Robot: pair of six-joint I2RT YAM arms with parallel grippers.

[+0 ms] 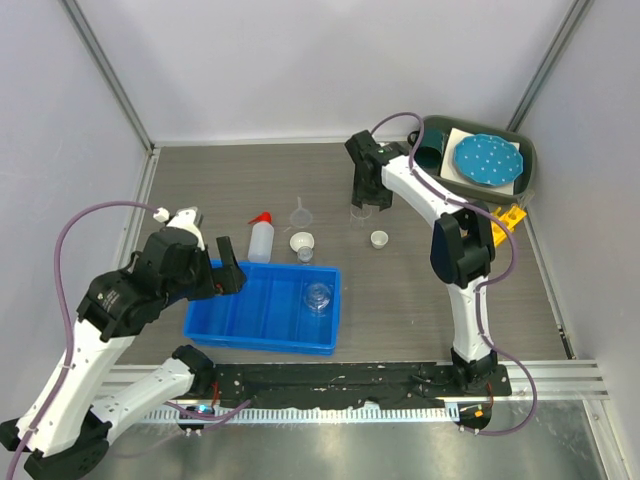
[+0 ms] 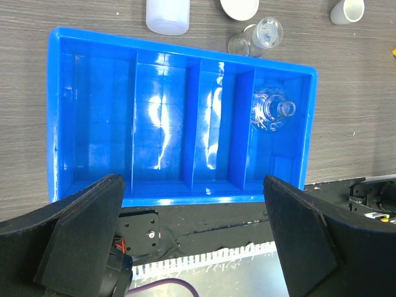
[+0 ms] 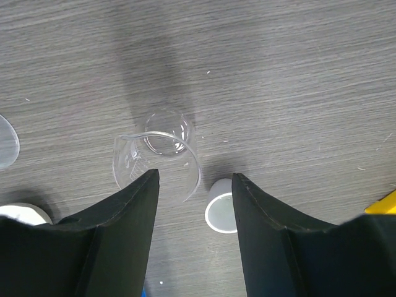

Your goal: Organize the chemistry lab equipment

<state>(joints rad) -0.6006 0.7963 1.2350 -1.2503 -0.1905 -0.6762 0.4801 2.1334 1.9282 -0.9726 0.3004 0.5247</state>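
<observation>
Toward the far middle of the grey wood-grain table [image 1: 400, 300], the right gripper [image 3: 195, 176] hangs over a small clear glass beaker [image 3: 158, 158] that stands upright, mouth up. The step in hand looks like picking this beaker up for the blue plastic divided tray [image 1: 262, 345].

To do it well, the gripper should first shift toward its left finger's side. Seen from the right wrist, the beaker sits off-centre, its near rim partly hidden behind the left finger. Closing from here would likely nudge or tip the glass rather than clamp it. Better to centre the jaws on the beaker, go down low and close gently, since thin smooth glass can slip or skate away. A small white round dish [image 3: 221, 213] lies just beside the beaker, near the right finger, and should not be knocked.

The right jaws stand about half apart with bare table showing between them. Nothing is clamped; whether the left finger touches the rim I cannot tell.

The left gripper [image 2: 193, 182] is spread fully wide above the tray and holds nothing. A clear glass flask [image 2: 272, 111] already lies in the tray's right-end compartment.
</observation>
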